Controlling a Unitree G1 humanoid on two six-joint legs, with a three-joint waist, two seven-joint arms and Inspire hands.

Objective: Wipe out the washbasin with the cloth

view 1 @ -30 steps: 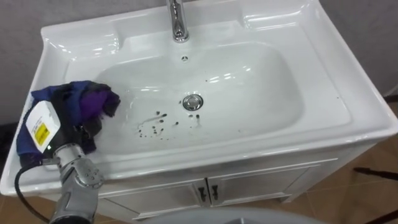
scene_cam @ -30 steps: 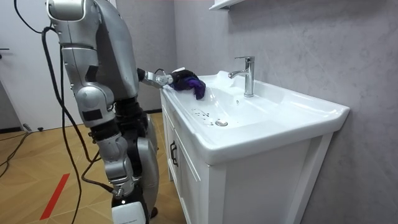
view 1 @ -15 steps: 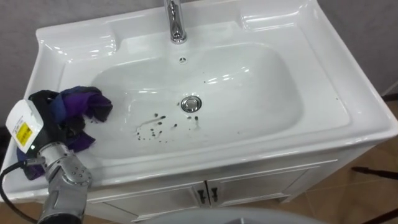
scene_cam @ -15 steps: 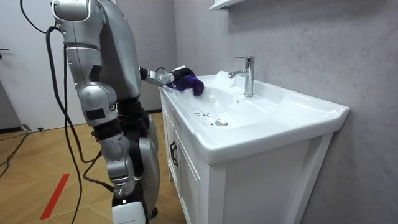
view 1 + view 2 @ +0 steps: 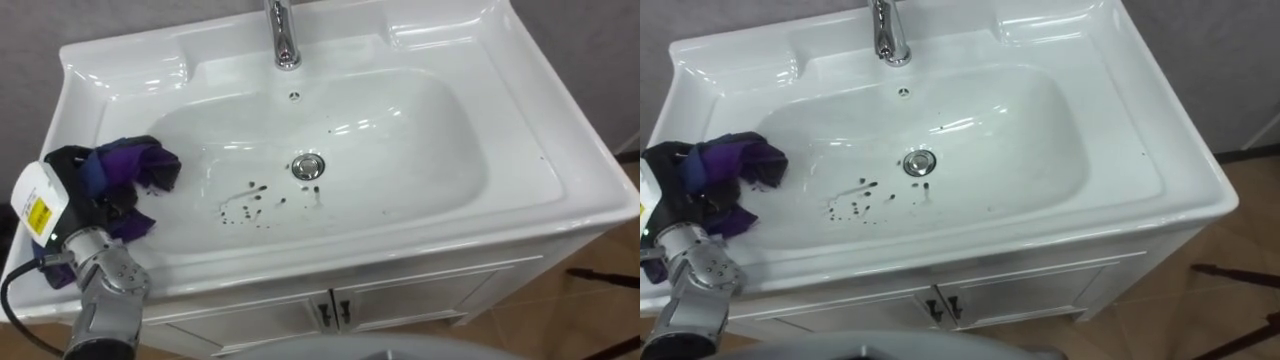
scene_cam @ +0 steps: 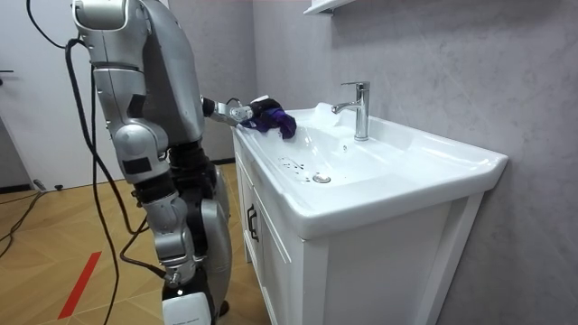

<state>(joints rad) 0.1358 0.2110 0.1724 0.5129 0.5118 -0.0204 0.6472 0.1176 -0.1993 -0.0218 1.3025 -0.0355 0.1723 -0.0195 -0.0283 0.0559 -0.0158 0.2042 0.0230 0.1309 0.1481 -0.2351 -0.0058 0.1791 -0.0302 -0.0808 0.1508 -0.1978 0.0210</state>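
My left hand (image 5: 88, 212) sits at the rim of the basin (image 5: 560, 190), well left of the drain (image 5: 309, 166), buried in the purple cloth (image 5: 135, 168). It is clamped on the cloth. Dark specks (image 5: 245, 200) lie just left of the drain. I think I should press the cloth flat and sweep through them toward the drain, staying clear of the faucet (image 5: 283, 35) behind it.

No legible text anywhere. Yellow sticker (image 5: 38, 212) on the white tag (image 5: 47, 186) carries print, too small to read.
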